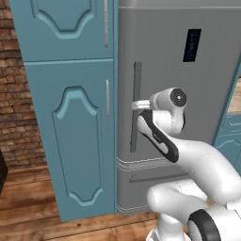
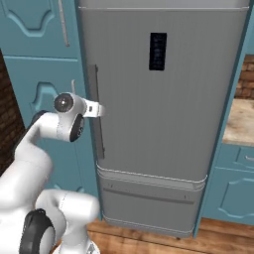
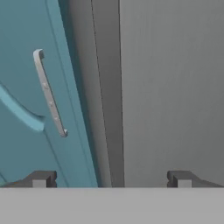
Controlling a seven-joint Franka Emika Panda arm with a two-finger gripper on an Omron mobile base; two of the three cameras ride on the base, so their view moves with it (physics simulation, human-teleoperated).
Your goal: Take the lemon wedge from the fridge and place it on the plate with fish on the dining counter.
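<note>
**Gripper at the fridge handle, door shut**

Left base view shows the fridge, tall and grey, with its door closed, so the lemon wedge cannot be seen from outside. A small black display panel sits high on the door. Teal cabinets stand just beside the fridge on its handle side, each door with a slim grey pull. Beyond them are a brick wall and a wood floor.

The white arm rises from the lower right and bends toward the long dark handle. The gripper meets that handle about halfway up.

From the hand view, the 2 fingertips stand wide apart, with the handle running up between them and nothing gripped. The cabinet pull lies to the left of the handle there.
</note>
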